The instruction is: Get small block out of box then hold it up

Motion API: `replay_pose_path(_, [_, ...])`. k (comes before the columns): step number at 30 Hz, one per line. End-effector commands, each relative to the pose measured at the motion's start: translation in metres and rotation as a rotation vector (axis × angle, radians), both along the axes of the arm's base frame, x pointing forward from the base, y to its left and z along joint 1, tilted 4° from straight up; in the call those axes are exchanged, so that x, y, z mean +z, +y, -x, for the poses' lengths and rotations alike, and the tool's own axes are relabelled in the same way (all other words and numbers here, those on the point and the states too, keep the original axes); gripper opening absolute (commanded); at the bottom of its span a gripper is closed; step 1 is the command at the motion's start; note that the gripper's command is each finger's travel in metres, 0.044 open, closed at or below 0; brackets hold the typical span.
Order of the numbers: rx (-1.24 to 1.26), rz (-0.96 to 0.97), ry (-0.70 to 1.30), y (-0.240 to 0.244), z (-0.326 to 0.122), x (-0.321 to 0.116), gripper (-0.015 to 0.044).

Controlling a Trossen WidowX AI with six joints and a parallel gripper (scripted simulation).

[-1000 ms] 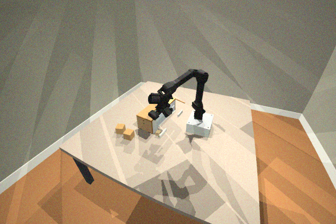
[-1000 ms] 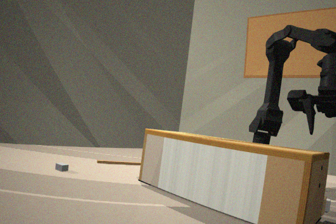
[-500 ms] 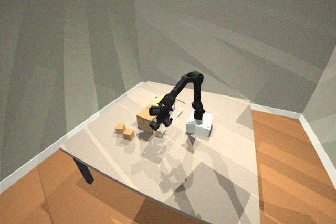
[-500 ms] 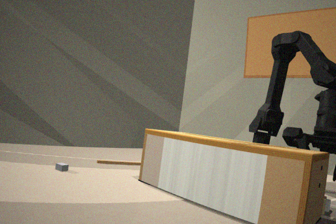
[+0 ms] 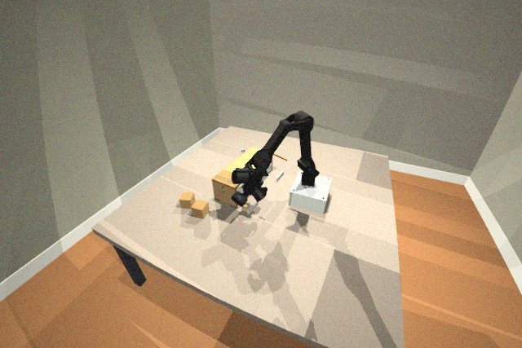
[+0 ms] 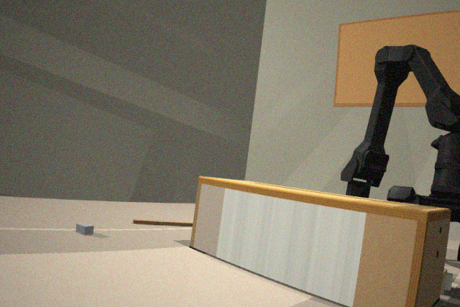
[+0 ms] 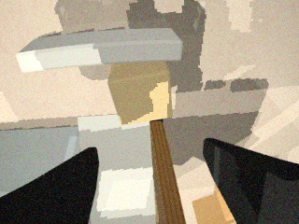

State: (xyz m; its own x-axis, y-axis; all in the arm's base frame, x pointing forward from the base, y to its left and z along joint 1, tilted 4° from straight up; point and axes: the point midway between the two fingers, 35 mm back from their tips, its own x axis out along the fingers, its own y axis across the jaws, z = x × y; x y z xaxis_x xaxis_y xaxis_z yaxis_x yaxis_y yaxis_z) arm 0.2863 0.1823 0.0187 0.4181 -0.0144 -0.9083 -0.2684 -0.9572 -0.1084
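Looking down from the wrist, can make out the small tan block [image 7: 134,88] just under a pale grey-and-white bar [image 7: 100,49], touching it or nearly so. Seems to lie out on the worktop [image 5: 253,260], just off the near end of the box [image 5: 236,167]; cannot tell for certain whether resting on bare worktop or on a grey ledge. Looks about as wide as tall, so cannot give a long axis; shows one lit face turned to the right of the wrist view. Cannot find it in the exterior view.

Directly above it, see the pincer [image 7: 151,149] released, dark fingers spread wide, grasping nothing, pointing down with a thin brown strip [image 7: 167,205] running between them towards the block.

Farther out: two tan cubes [image 5: 187,199] side by side on the worktop past the end of the box. Behind the box, near the far edge, a little grey brick [image 6: 84,228] and a thin wooden stick [image 6: 162,223]. Arm rooted on a white base [image 5: 309,196].
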Motion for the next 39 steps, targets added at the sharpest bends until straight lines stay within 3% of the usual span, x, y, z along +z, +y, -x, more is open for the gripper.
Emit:
replay_pose_path(1, [-0.004,0.008,0.002,-0.001,0.001,-0.01,0.0285])
replay_pose_path(25, [-0.004,0.008,0.003,0.004,0.002,-0.047,0.0285])
replay_pose_path(32, [-0.004,0.008,0.003,0.004,0.002,-0.047,0.0101])
replay_pose_path(36, [-0.004,0.008,0.003,0.004,0.002,-0.047,0.0075])
replay_pose_path(39, [-0.009,0.008,0.005,0.003,0.002,-0.043,0.0])
